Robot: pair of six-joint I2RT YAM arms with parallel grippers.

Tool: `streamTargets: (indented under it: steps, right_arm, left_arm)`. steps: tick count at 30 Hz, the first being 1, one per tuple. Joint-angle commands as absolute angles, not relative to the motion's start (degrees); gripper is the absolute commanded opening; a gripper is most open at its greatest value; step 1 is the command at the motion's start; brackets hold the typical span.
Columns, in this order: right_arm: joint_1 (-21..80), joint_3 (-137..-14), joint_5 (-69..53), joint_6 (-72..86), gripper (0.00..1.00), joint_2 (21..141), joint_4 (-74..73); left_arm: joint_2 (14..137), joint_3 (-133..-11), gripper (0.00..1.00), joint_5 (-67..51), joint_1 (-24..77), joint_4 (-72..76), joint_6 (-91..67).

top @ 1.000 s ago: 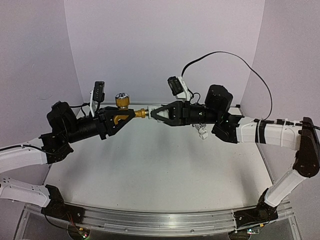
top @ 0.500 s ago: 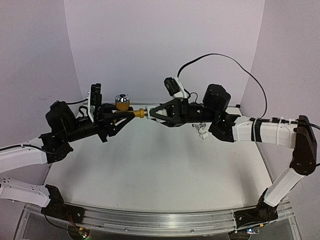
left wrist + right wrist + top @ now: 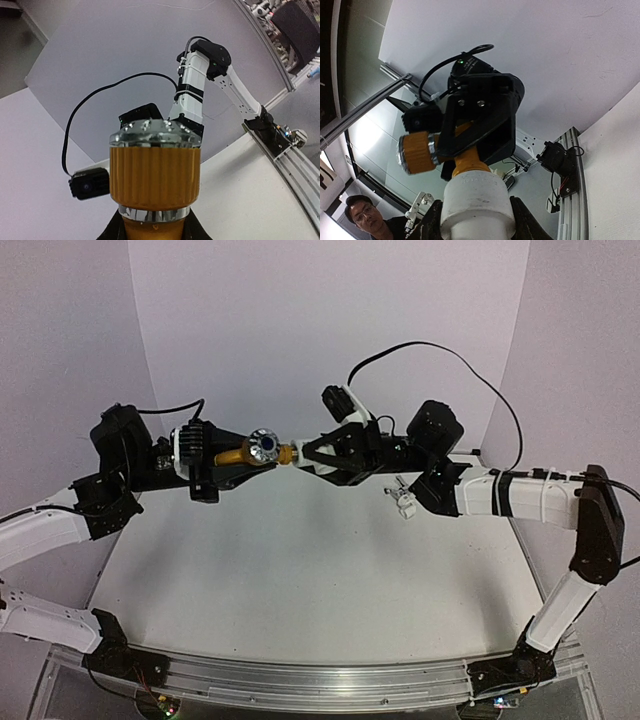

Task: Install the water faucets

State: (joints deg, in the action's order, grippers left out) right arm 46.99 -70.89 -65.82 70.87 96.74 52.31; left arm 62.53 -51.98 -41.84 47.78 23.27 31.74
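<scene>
Up above the table (image 3: 300, 570), in the top view, the left gripper (image 3: 225, 458) is pinched on the brass faucet (image 3: 248, 452), whose long axis runs sideways, straight at the right gripper (image 3: 303, 453), tips nearly touching. Left wrist view: the faucet sits in the lower centre of the frame, knob end on, fingers hidden. Right wrist view: that gripper is clamped around a white pipe fitting (image 3: 477, 200), and the faucet's stem meets its far end. I'd say what comes next hinges on keeping those two axes lined up.
</scene>
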Motion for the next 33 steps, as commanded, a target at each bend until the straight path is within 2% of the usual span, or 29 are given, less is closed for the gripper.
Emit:
streamTargets:
  steps: [1, 4, 9, 13, 17, 22, 26, 30, 33]
  right_arm:
    - [50.7, -75.5, -63.2, 79.5, 0.00, 99.7, 53.3]
    - [50.5, -77.1, -63.7, 82.2, 0.00, 100.7, 53.3]
    - [50.5, -80.4, -65.4, 85.0, 0.00, 102.3, 53.4]
    - [50.4, -81.2, -66.5, 85.2, 0.00, 102.6, 53.6]
    - [50.3, -80.0, -66.9, 84.8, 0.00, 102.0, 54.3]
    - [46.9, -74.0, -65.0, 82.7, 0.00, 98.3, 54.7]
    - [42.7, -66.4, -63.2, 77.4, 0.00, 94.2, 55.1]
    - [40.6, -63.2, -63.2, 70.3, 0.00, 91.6, 55.2]
    - [40.2, -62.1, -64.0, 61.9, 0.00, 89.1, 54.6]
  left_arm:
    - [70.3, -60.8, 0.00, -42.2, 50.7, -6.2, 56.4]
    - [72.6, -67.8, 0.00, -41.9, 50.3, -16.2, 65.7]
    - [71.8, -70.4, 0.00, -49.3, 47.9, -23.4, 78.0]
    - [69.4, -68.7, 0.00, -56.6, 44.8, -25.1, 82.0]
    - [67.3, -66.4, 0.00, -58.9, 43.5, -22.7, 79.0]
    - [63.8, -58.3, 0.00, -52.3, 42.9, -0.5, 55.8]
    - [63.2, -53.5, 0.00, -36.2, 42.8, 18.6, 27.1]
    - [63.9, -51.1, 0.00, -25.2, 42.6, 27.2, 3.6]
    - [64.1, -49.1, 0.00, -14.1, 42.6, 31.8, -20.1]
